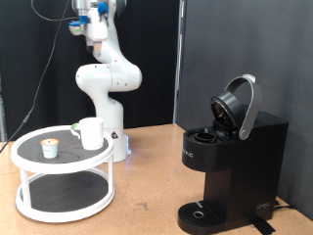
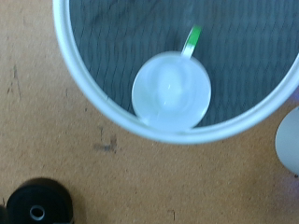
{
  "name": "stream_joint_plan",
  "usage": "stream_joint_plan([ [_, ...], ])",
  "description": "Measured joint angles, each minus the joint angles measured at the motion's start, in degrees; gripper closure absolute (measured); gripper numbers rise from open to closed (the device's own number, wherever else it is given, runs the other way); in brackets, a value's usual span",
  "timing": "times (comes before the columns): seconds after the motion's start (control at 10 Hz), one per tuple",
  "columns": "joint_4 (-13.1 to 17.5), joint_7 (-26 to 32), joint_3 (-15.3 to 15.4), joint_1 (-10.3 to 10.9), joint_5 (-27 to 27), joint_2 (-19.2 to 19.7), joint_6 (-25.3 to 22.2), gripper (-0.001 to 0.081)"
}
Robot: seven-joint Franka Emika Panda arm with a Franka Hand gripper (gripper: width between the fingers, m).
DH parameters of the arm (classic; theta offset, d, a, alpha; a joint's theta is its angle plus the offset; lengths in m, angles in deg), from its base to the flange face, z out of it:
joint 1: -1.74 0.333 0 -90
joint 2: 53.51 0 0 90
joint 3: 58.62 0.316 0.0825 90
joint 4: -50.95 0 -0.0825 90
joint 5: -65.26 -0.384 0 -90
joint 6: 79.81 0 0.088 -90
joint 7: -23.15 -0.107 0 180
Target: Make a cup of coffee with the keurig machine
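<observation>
The cup [image 1: 91, 132], a small white mug, stands on the top shelf of a round white two-tier stand [image 1: 29, 163] at the exterior view's left. In the wrist view the cup [image 2: 171, 91] is seen from straight above, inside the stand's white rim [image 2: 89, 86]. The keurig machine [image 1: 235, 162] stands at the exterior view's right with its hinged lid raised open. Its round drip base [image 2: 37, 203] shows in the wrist view. My gripper [image 1: 95, 39] hangs high above the stand, far from the cup. Its fingers do not show in the wrist view.
A small pale coffee pod with a light brown top [image 1: 50, 147] sits on the stand beside the cup. A green item [image 2: 192, 39] shows at the cup's handle. The arm's white base [image 1: 108, 83] stands just behind the stand. Brown tabletop lies between stand and machine.
</observation>
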Motion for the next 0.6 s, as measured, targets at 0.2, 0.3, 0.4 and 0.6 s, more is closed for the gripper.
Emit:
stream_joint_plan([
  [0.2, 0.0, 2.9, -3.0, -0.9, 2.8, 0.5, 1.2, 0.0071],
  [0.3, 0.0, 4.3, -4.4, -1.3, 4.0, 0.9, 2.2, 0.0071],
  [0.4, 0.0, 5.5, -5.7, -1.6, 4.9, 1.4, 3.1, 0.0071],
  [0.6, 0.1, 6.6, -7.6, -1.8, 5.6, 2.0, 4.2, 0.0071],
])
